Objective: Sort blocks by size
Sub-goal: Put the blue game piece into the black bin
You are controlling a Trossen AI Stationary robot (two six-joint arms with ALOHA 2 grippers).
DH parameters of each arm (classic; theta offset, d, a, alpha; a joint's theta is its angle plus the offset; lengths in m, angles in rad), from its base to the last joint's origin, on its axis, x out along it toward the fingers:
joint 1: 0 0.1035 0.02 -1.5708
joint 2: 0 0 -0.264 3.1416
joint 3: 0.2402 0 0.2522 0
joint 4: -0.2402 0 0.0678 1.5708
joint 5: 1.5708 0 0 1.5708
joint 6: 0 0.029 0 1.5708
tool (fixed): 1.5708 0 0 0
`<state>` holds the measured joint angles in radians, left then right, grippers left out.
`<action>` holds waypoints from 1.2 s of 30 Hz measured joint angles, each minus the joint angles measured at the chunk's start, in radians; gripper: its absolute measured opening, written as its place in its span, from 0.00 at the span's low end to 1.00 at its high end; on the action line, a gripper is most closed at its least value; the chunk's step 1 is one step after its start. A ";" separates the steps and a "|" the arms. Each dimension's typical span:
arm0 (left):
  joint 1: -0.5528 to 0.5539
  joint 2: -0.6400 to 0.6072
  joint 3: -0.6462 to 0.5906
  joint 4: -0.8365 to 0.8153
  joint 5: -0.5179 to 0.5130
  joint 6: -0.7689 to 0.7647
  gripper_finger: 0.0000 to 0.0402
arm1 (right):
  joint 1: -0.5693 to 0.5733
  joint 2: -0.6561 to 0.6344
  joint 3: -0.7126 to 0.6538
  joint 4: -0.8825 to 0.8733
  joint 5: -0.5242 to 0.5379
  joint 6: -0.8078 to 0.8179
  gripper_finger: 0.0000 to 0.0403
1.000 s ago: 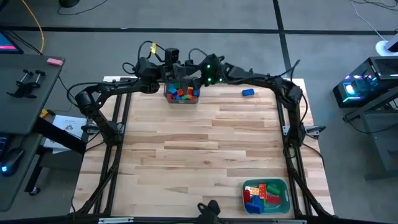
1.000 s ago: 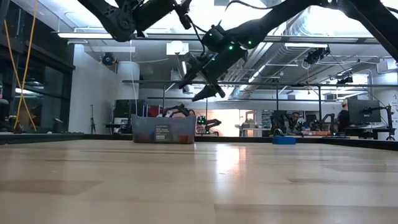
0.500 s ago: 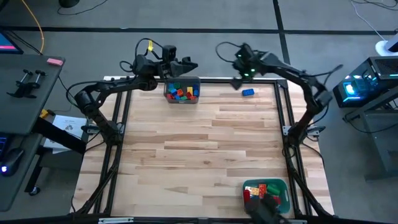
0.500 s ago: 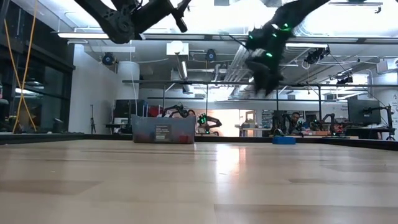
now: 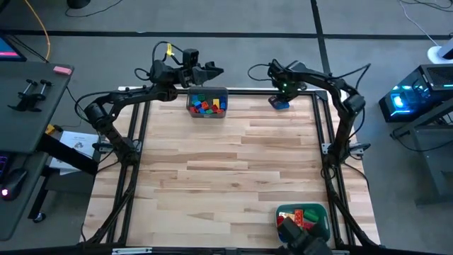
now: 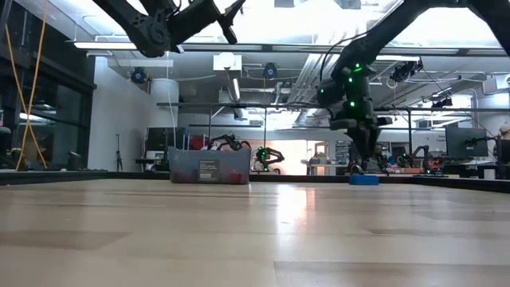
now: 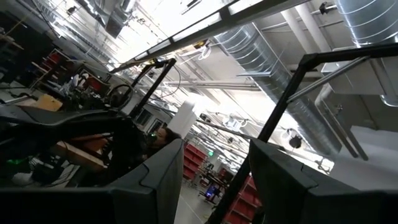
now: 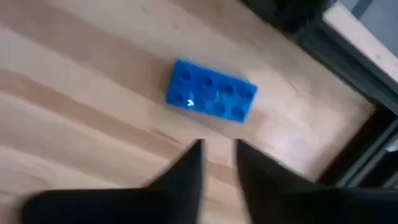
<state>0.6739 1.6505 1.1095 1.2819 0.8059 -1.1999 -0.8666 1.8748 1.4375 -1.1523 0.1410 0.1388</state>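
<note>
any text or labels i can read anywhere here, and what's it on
No text here can be read.
The dark grey bin carries a pale label on its side in the low view: too small and blurred to read.
The blue brick shows only studs, no lettering that I can make out.
Papers beside the table in the high view: print too small to read.

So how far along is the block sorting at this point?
Partly done. Some blocks already lie in the teal tray at the near edge, while a mixed pile remains in the dark grey bin. In hand: the right claw hangs just above a lone blue block lying on the table, fingers narrowly apart, not gripping it. The left claw waits raised beside the bin, holding nothing visible.
</note>
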 joint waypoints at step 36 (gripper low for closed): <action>0.002 0.000 0.000 -0.003 0.040 0.026 0.42 | 0.095 -0.242 -0.551 0.754 0.239 0.621 0.00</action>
<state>0.6762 1.6508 1.1095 1.2789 0.8456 -1.1736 -0.7720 1.6325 0.8867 -0.3986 0.3799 0.7602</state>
